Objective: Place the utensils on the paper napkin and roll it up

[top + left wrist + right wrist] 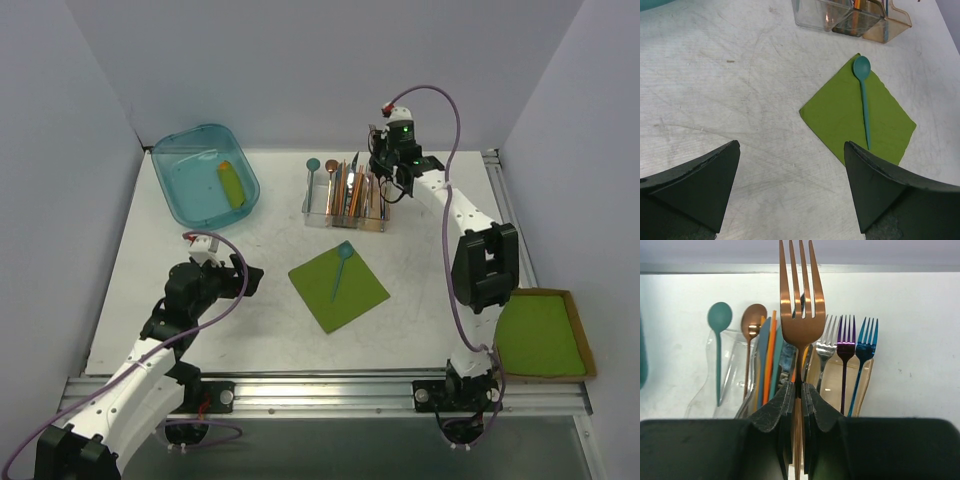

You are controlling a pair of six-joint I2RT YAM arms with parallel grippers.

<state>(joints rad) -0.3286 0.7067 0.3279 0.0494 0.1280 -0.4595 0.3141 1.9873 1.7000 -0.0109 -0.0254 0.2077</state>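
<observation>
The lime-green paper napkin [338,291] lies flat as a diamond in the middle of the table. A teal spoon [341,266] rests on it, bowl pointing toward the back. The left wrist view shows that napkin [840,115] and spoon [863,95] ahead and to the right. My left gripper [791,146] hovers open over bare table left of the napkin, holding nothing. Over the clear caddy at the back, my right gripper [799,390] is shut on the handle of a copper fork [800,315], which stands tines up, above the other cutlery.
The clear caddy [312,205] holds several coloured pieces, among them a teal spoon [718,320], a copper spoon [753,320] and silver, purple and blue forks. A blue tub [190,137] sits at the back left. A brown-rimmed stack of green sheets [540,335] lies at the right.
</observation>
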